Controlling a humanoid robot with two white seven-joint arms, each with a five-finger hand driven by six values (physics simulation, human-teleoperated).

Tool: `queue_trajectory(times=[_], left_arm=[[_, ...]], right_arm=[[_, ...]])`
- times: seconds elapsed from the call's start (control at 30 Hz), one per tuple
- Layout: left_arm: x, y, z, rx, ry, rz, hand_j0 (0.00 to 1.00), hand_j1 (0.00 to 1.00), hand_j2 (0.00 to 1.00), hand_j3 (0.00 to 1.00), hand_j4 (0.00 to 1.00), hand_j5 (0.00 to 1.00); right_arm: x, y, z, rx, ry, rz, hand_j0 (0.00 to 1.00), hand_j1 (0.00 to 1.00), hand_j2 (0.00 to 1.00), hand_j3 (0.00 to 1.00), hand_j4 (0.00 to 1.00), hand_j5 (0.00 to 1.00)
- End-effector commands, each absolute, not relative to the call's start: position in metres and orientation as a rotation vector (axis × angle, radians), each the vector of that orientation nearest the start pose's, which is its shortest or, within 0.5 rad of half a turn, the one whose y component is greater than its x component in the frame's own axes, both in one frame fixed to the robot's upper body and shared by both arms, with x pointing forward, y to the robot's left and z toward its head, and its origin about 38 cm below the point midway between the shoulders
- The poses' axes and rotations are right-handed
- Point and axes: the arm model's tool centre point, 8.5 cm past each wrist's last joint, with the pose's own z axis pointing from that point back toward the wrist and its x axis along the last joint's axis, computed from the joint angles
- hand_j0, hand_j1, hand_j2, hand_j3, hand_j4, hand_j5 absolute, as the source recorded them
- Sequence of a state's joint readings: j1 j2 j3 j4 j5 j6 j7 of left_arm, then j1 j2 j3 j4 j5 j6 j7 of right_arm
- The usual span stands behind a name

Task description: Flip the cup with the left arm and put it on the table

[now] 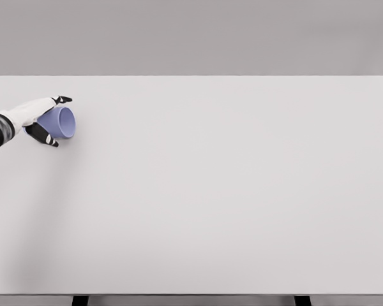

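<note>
Lavender-blue cup (60,122) sits at the far left of the white table (230,191), turned on its side with the open mouth facing right, and my left hand (43,120) is wrapped around it, one finger over the top and others under the base end. I judge I'm mid-flip: the grasp is made and the cup is partway rotated. Whether it touches the tabletop or hangs just above it I cannot tell. Next I'd need to finish rolling the wrist until the cup stands upright, lower it, then loosen the fingers. Count: one cup, one table, one hand showing; the right arm is out of view.
</note>
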State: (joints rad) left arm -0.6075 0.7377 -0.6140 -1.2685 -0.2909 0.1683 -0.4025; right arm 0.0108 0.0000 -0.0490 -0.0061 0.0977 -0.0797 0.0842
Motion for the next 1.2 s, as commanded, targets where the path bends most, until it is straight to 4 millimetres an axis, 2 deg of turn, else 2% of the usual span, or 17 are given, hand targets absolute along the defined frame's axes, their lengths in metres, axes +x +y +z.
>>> queue_trajectory(times=[0.0, 0.1, 0.23, 0.4, 0.43, 0.53, 0.73, 0.8, 0.83, 0.9, 1.03, 1.1, 1.17], left_arm=[[0.479, 0.376, 0.155, 0.6, -0.998, -1.263, 1.0, 1.0, 1.0, 1.0, 1.0, 1.0], [0.48, 0.371, 0.152, 0.589, -1.002, -1.265, 1.0, 1.0, 1.0, 1.0, 1.0, 1.0], [0.48, 0.367, 0.15, 0.578, -1.006, -1.269, 0.78, 0.78, 0.78, 0.78, 0.78, 0.78], [0.48, 0.365, 0.149, 0.57, -1.007, -1.266, 0.66, 0.66, 0.66, 0.66, 0.66, 0.66], [0.481, 0.365, 0.15, 0.57, -1.01, -1.265, 0.6, 0.6, 0.6, 0.6, 0.6, 0.6], [0.481, 0.364, 0.151, 0.547, -1.022, -1.25, 0.58, 0.58, 0.58, 0.58, 0.58, 0.58], [0.485, 0.367, 0.175, 0.446, -1.128, -1.208, 0.56, 0.56, 0.56, 0.56, 0.56, 0.56], [0.479, 0.373, 0.184, 0.304, -1.154, -1.202, 0.56, 0.56, 0.56, 0.56, 0.56, 0.56], [0.478, 0.376, 0.195, 0.22, -1.183, -1.179, 0.56, 0.56, 0.56, 0.56, 0.56, 0.56], [0.475, 0.372, 0.201, 0.097, -1.191, -1.17, 0.56, 0.56, 0.56, 0.56, 0.56, 0.56], [0.48, 0.363, 0.22, -0.11, -1.311, -0.988, 0.55, 0.55, 0.55, 0.55, 0.55, 0.55], [0.491, 0.352, 0.229, -0.185, -1.35, -0.87, 0.56, 0.56, 0.56, 0.56, 0.56, 0.56], [0.498, 0.352, 0.225, -0.255, -1.352, -0.753, 0.56, 0.56, 0.56, 0.56, 0.56, 0.56]], right_arm=[[0.002, -0.264, -0.262, -0.001, -0.069, 0.054, 1.0, 1.0, 1.0, 1.0, 1.0, 1.0], [0.002, -0.264, -0.262, -0.001, -0.069, 0.055, 1.0, 1.0, 1.0, 1.0, 1.0, 1.0], [0.002, -0.264, -0.262, -0.001, -0.069, 0.055, 1.0, 1.0, 1.0, 1.0, 1.0, 1.0], [0.002, -0.264, -0.262, -0.001, -0.069, 0.054, 1.0, 1.0, 1.0, 1.0, 1.0, 1.0], [0.003, -0.264, -0.262, -0.001, -0.071, 0.055, 1.0, 1.0, 1.0, 1.0, 1.0, 1.0], [0.003, -0.264, -0.262, -0.001, -0.071, 0.055, 1.0, 1.0, 1.0, 1.0, 1.0, 1.0], [0.003, -0.264, -0.262, -0.001, -0.071, 0.054, 1.0, 1.0, 1.0, 1.0, 1.0, 1.0], [0.003, -0.264, -0.262, -0.001, -0.071, 0.054, 1.0, 1.0, 1.0, 1.0, 1.0, 1.0], [0.002, -0.264, -0.262, -0.001, -0.069, 0.055, 1.0, 1.0, 1.0, 1.0, 1.0, 1.0], [0.002, -0.264, -0.262, -0.001, -0.069, 0.054, 1.0, 1.0, 1.0, 1.0, 1.0, 1.0], [0.002, -0.264, -0.262, -0.001, -0.069, 0.054, 1.0, 1.0, 1.0, 1.0, 1.0, 1.0], [0.003, -0.264, -0.262, -0.001, -0.071, 0.054, 1.0, 1.0, 1.0, 1.0, 1.0, 1.0], [0.002, -0.264, -0.262, -0.001, -0.069, 0.054, 1.0, 1.0, 1.0, 1.0, 1.0, 1.0]])
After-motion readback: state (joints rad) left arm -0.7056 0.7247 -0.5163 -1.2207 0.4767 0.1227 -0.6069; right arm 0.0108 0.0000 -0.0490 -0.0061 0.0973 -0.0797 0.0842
